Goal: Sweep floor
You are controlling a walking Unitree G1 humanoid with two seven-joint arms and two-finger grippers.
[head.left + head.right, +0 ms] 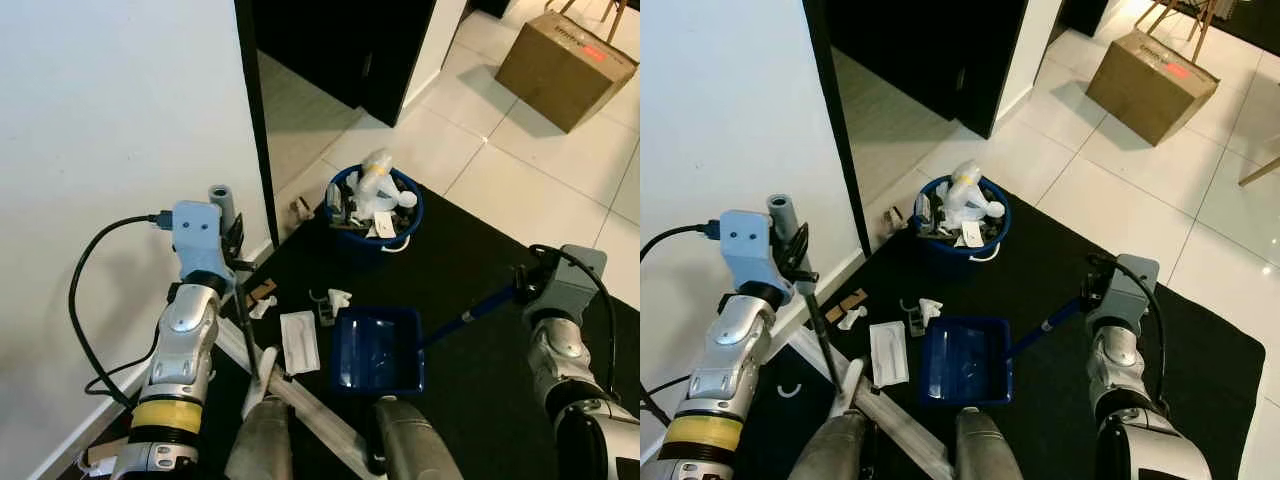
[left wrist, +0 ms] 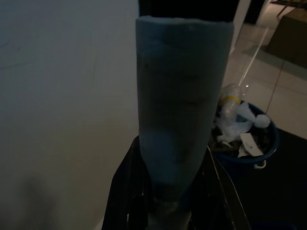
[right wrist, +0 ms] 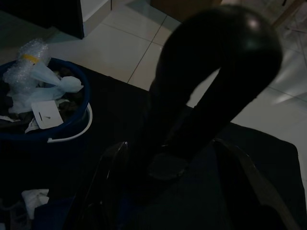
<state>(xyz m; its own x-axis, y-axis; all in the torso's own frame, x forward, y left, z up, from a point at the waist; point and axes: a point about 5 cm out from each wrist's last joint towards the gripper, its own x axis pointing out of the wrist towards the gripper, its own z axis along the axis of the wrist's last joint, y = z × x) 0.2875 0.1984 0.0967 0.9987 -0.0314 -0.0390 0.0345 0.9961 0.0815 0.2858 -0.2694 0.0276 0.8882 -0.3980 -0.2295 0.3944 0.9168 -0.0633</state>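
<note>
My left gripper [image 1: 235,246] is shut on the broom handle [image 1: 221,200], whose grey top end [image 2: 182,120] rises between its fingers close to the white wall. The broom's pale head [image 1: 300,400] lies on the black mat in front of my legs. A blue dustpan [image 1: 378,350] rests flat on the mat, and its long handle [image 1: 470,315] runs up to my right gripper [image 1: 525,283], which is shut on it. The handle's dark looped end [image 3: 211,72] stands in the right wrist view. Beside the pan lie a white packet [image 1: 300,342], paper scraps [image 1: 338,297] and a cardboard bit [image 1: 263,290].
A blue bucket [image 1: 365,248] heaped with trash stands on the mat's far edge by a dark doorway [image 1: 340,50]. The white wall [image 1: 100,120] is close on my left. White tiles [image 1: 520,170] and a cardboard box [image 1: 565,65] lie beyond on the right.
</note>
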